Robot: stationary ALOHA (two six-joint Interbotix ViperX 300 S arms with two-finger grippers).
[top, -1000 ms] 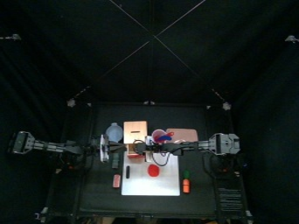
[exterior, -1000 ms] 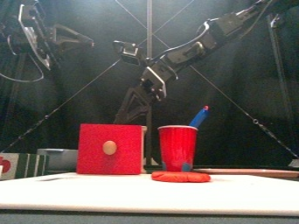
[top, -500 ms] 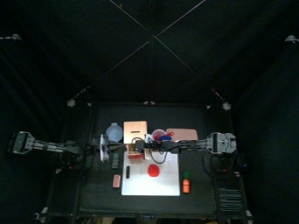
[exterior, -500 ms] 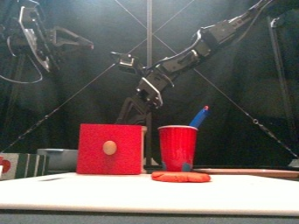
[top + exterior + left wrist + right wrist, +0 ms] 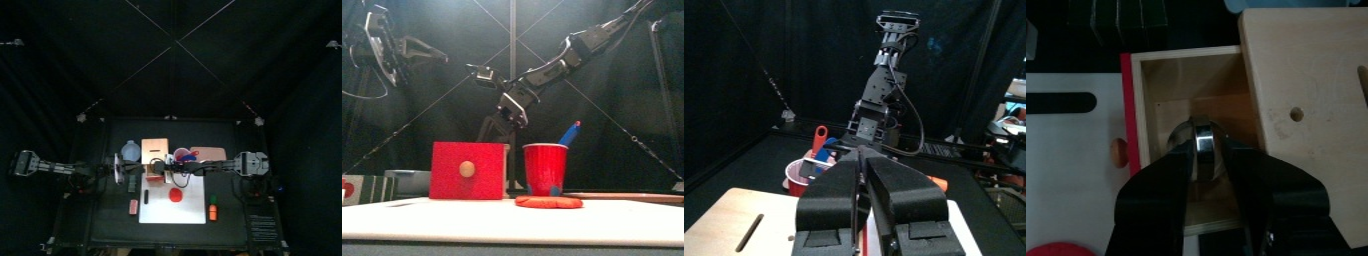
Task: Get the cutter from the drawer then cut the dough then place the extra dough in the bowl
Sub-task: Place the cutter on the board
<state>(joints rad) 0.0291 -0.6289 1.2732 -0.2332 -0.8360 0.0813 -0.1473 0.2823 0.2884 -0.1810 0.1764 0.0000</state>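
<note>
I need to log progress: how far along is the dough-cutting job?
Done: the drawer stands open. In hand: the right gripper hovers at the cutter there. Left: cutting the dough, then filling the bowl. The left gripper hangs aside.

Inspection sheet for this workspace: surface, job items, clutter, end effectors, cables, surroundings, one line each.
Surface: black table with a white cutting board on it.
Job's things: red dough flat on the board; wooden box with its drawer pulled open; cutter at the drawer; bowl beside the box.
Clutter: red cup holding a blue knife; orange toy and red toy at the board's sides.
End effectors: right end effector above the open drawer, at the cutter; left end effector shut, holding nothing, raised on the left.
Cables: black cables along the arms.
Surroundings: black curtains.
</note>
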